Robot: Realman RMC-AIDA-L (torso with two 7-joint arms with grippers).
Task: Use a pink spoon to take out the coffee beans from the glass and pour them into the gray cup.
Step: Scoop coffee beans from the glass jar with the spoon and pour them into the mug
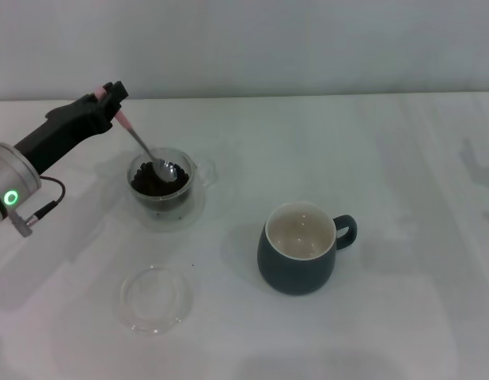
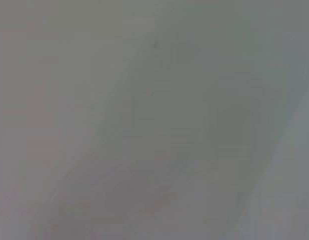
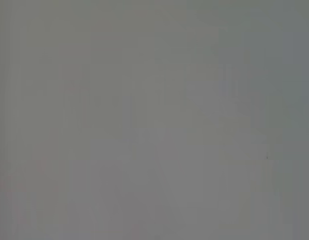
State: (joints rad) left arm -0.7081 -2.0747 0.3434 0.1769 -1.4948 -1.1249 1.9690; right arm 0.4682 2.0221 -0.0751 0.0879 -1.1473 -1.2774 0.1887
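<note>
In the head view my left gripper (image 1: 111, 96) is at the far left of the table, shut on the pale pink handle of the pink spoon (image 1: 142, 146). The spoon slants down to the right and its silver bowl rests in the coffee beans (image 1: 157, 184) inside the glass (image 1: 162, 190). The glass stands upright, its small clear handle pointing right. The gray cup (image 1: 301, 248) stands to the right and nearer me, upright, handle to the right, its cream inside showing no beans. My right gripper is out of view. Both wrist views show only a plain grey blur.
A flat round clear dish (image 1: 156, 299) lies on the white table (image 1: 403, 158) in front of the glass, to the left of the gray cup. A wall runs along the table's far edge.
</note>
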